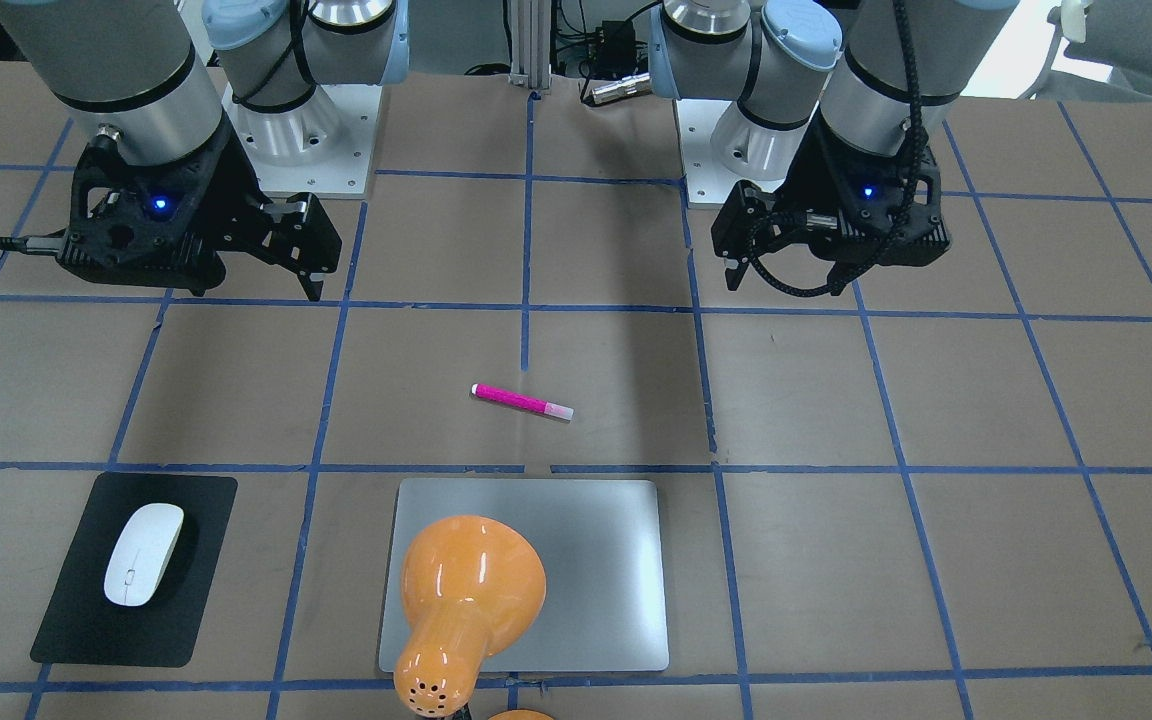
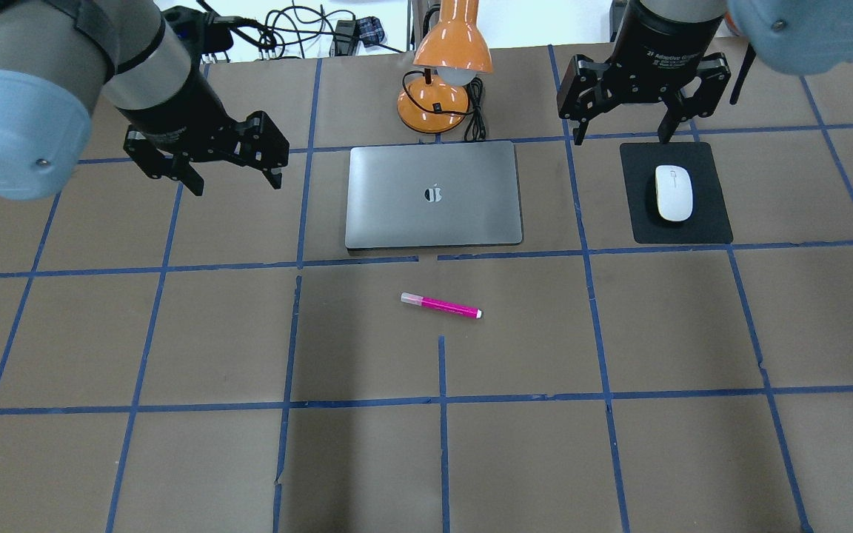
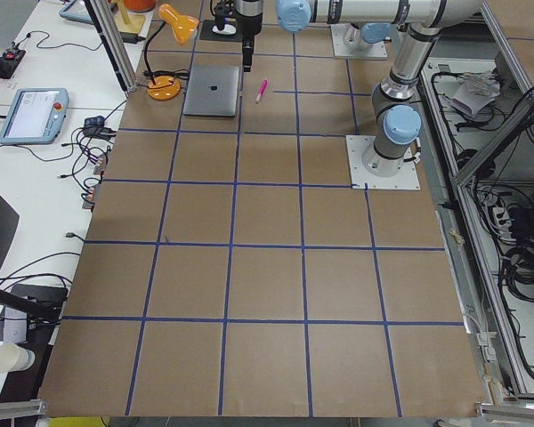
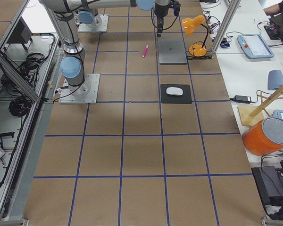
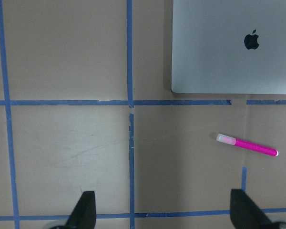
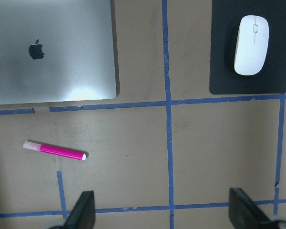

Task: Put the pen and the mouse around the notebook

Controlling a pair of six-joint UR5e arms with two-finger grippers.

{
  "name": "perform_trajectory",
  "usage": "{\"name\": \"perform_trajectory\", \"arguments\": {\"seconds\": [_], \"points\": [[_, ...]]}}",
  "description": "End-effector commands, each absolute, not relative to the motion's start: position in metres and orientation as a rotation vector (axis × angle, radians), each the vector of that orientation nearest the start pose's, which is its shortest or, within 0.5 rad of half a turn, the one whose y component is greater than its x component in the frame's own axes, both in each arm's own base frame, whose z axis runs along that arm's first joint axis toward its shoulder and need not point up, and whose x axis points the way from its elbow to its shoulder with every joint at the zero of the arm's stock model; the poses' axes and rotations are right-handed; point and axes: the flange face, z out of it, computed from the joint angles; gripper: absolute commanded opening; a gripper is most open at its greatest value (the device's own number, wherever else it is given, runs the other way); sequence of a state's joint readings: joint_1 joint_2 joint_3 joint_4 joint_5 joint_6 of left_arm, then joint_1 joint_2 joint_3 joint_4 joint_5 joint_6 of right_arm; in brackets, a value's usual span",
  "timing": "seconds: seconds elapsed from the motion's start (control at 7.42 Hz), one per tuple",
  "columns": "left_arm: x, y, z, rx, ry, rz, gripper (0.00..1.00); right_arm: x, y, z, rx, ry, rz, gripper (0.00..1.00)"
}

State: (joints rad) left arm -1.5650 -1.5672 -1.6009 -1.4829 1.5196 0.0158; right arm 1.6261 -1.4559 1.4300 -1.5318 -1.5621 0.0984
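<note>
The silver-grey notebook lies closed at the table's far middle. Nearer the robot, the pink pen lies alone on the brown paper, a short gap from the notebook's near edge. The white mouse rests on a black pad to the notebook's right. My left gripper hovers open and empty to the left of the notebook. My right gripper hangs open and empty above the bare table, nearer the robot than the pad. The left wrist view shows the pen and the notebook; the right wrist view shows the mouse.
The black mouse pad lies under the mouse. An orange desk lamp with its cable stands just behind the notebook and leans over it. Blue tape lines grid the brown table cover. Cables lie past the table's far edge.
</note>
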Motion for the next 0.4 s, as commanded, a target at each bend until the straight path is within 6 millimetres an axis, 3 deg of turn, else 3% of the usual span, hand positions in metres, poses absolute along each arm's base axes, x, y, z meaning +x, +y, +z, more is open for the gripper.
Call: {"name": "perform_trajectory", "arguments": {"seconds": [0.0,0.27], "points": [[-0.1336,-0.4937,0.4877,0.025,3.188,-0.109,1.00,0.1635,-0.5269,0.4881,0.053,3.133,0.037,1.00],[-0.1329,-0.4933,0.4883,0.022,3.188,-0.109,1.00,0.1634,-0.5265,0.4890,0.053,3.135,0.032,1.00]]}}
